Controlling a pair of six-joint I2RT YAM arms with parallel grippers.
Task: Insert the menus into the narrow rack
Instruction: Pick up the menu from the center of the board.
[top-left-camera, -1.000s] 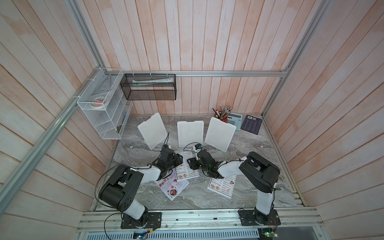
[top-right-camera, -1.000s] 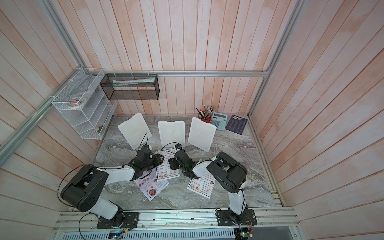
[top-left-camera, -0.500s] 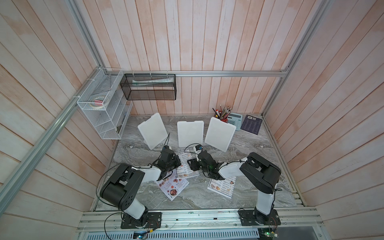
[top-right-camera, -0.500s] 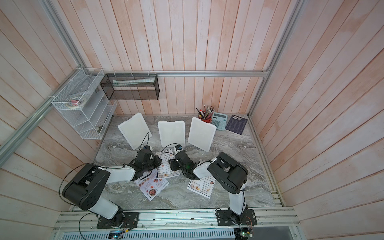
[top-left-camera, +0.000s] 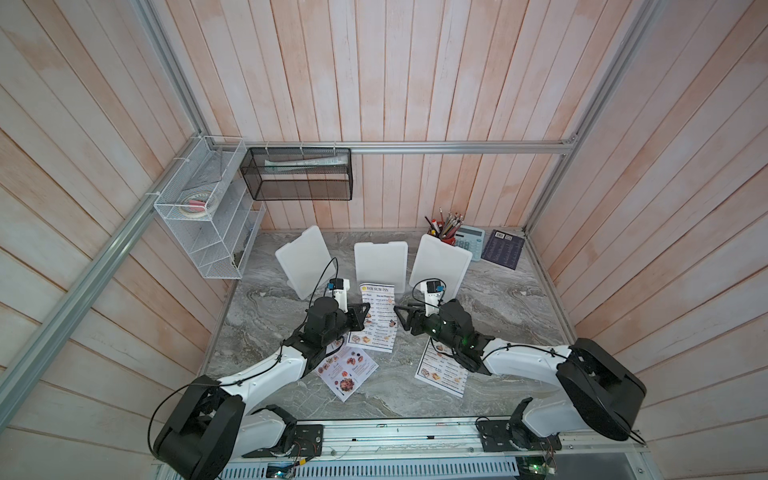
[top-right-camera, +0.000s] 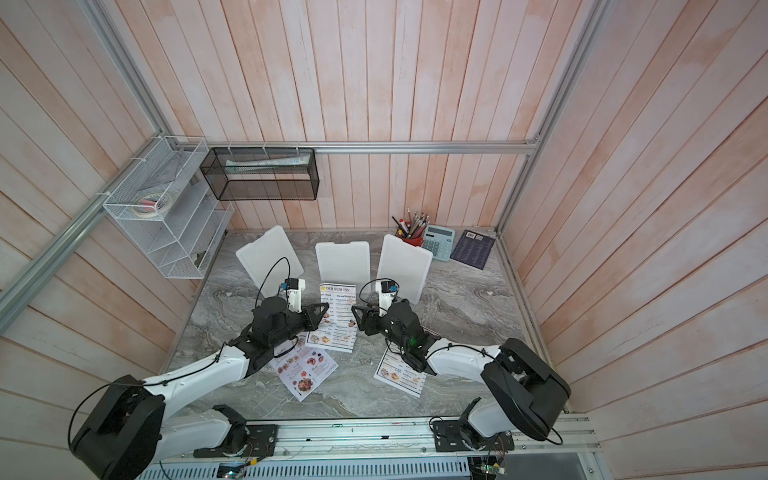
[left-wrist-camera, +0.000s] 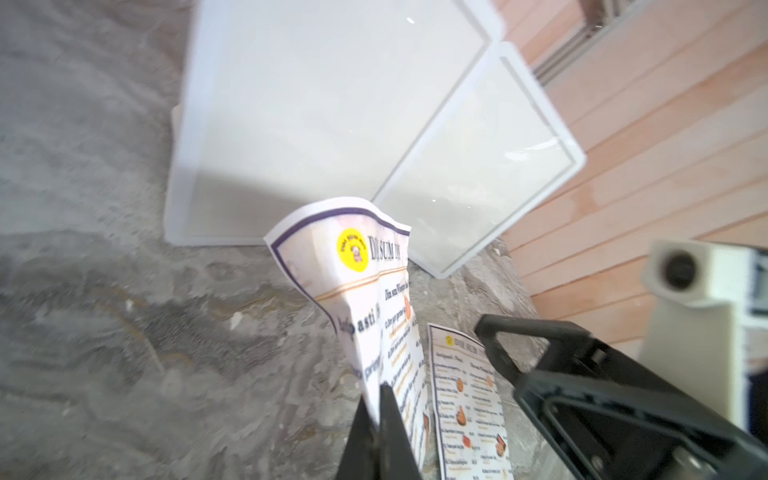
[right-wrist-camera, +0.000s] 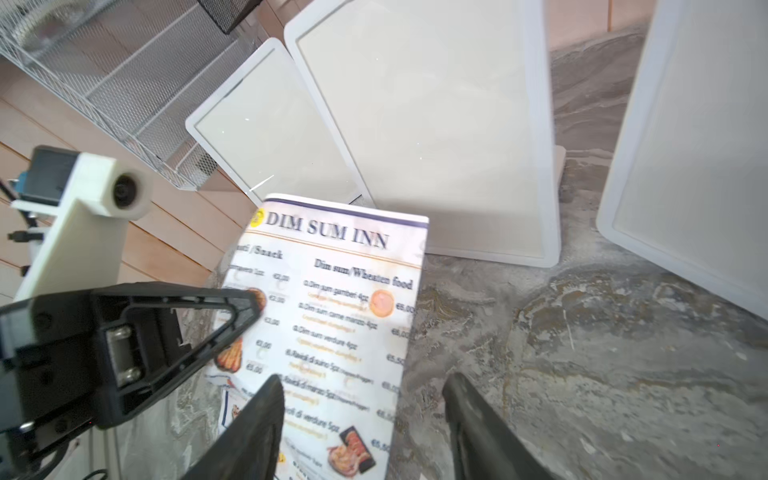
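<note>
Left gripper (left-wrist-camera: 383, 397) pinches one side of the middle menu (top-left-camera: 380, 320), curling the sheet up off the marble table (top-left-camera: 498, 299). Right gripper (right-wrist-camera: 361, 386), fingers spread, hovers over the opposite side. The Special Menu (top-left-camera: 347, 368) and a third menu (top-left-camera: 441, 372) lie flat, one beneath each arm.

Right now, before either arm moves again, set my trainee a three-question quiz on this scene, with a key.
1. What is the left gripper pinching?
A) the centre Dim Sum Inn menu
B) the calculator
C) the dark booklet
2. True or false: the right gripper is shut.
3. How many white panels stand on the table?

Key:
1. A; the sheet curls up from its closed fingers.
2. False; its jaws stand apart.
3. Three.
</note>
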